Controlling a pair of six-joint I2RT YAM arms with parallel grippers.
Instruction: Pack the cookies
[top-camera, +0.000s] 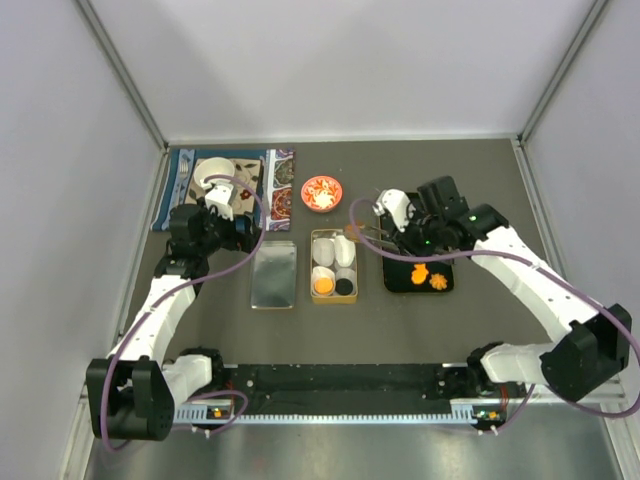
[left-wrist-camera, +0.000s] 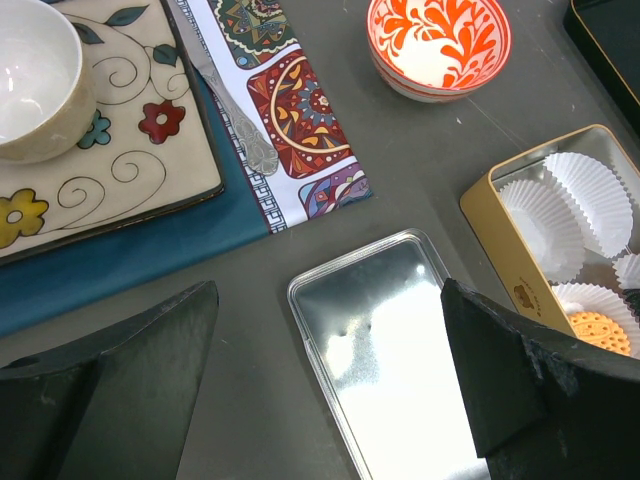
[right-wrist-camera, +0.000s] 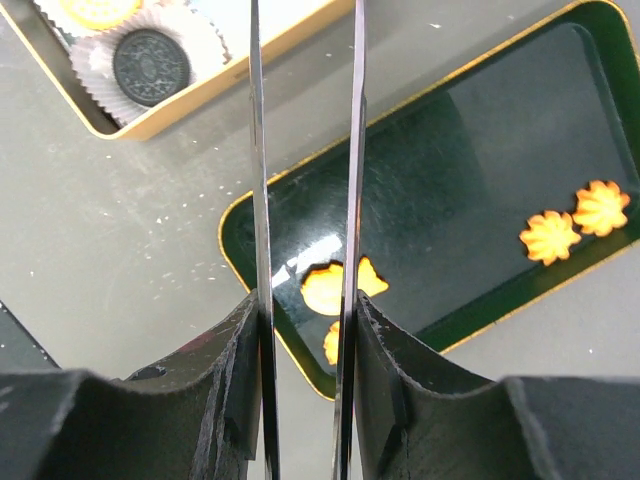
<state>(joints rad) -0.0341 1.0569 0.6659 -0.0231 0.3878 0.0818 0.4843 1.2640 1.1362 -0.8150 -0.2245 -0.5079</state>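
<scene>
A gold tin (top-camera: 333, 266) holds white paper cups, with an orange cookie (top-camera: 323, 286) and a black cookie (right-wrist-camera: 150, 67) in its near cups. More orange cookies lie on the black tray (top-camera: 418, 272): a leaf shape (right-wrist-camera: 322, 290) and three flower shapes (right-wrist-camera: 549, 236). My right gripper (right-wrist-camera: 305, 310) is shut on metal tongs (right-wrist-camera: 258, 150), hovering over the tray's left end. The blades point toward the tin, a narrow gap between them and their tips out of the wrist view. Left of the tin, my left gripper (left-wrist-camera: 330, 300) hangs open over the silver lid (left-wrist-camera: 400, 350).
A red-and-white dish (top-camera: 321, 193) stands behind the tin. At the back left a patterned placemat (left-wrist-camera: 300, 110) carries a square plate (left-wrist-camera: 120, 170), a cream cup (left-wrist-camera: 30, 80) and a fork (left-wrist-camera: 235, 110). Grey walls enclose the table on three sides.
</scene>
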